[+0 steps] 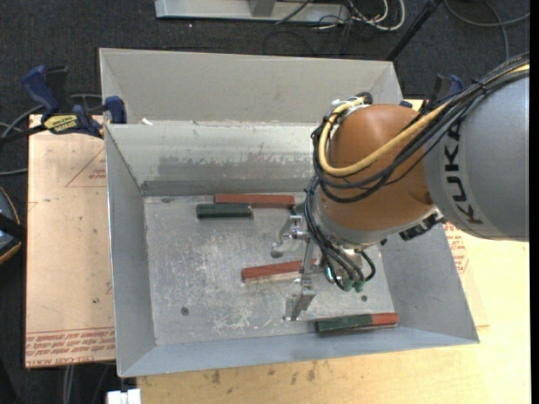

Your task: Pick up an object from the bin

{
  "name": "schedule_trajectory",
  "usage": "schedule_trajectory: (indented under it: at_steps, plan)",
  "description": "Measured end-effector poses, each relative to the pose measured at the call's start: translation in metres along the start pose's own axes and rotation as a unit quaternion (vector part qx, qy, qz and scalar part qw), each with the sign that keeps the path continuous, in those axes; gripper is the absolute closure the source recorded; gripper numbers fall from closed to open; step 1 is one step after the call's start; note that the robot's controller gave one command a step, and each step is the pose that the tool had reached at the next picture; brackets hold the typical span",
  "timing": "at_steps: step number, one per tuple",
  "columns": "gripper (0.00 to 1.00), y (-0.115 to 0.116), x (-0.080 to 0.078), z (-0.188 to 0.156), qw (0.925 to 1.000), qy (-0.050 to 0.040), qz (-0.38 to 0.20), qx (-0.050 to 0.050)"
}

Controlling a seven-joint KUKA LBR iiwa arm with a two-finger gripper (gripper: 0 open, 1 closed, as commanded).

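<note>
**Red-brown stick [268, 273] lay crosswise in the pincer [295, 269] gap**

We found the pincer spread at mid-floor of the bin [126, 251], one finger on each side of the stick's right end. The stick's long axis ran left-right, square to the closing line. We judged closing alone sufficient.

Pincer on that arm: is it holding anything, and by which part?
Nothing is held. The pincer stands open, its fingers astride the right end of a red-brown stick lying mid-bin.
</note>
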State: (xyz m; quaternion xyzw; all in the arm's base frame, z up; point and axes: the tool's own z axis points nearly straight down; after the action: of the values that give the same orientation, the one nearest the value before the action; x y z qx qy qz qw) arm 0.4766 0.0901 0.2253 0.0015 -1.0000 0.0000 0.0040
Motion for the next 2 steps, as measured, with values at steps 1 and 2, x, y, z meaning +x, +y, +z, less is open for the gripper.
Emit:
schedule_trajectory:
  at_steps: [1, 2]
  plan:
    - [0.0, -0.001, -0.002, -0.003, 1.0, -0.0039, 0.002, 0.0]
    - [0.0, -0.033, -0.04, 0.077, 0.9998, -0.0073, -0.02, 0.0]
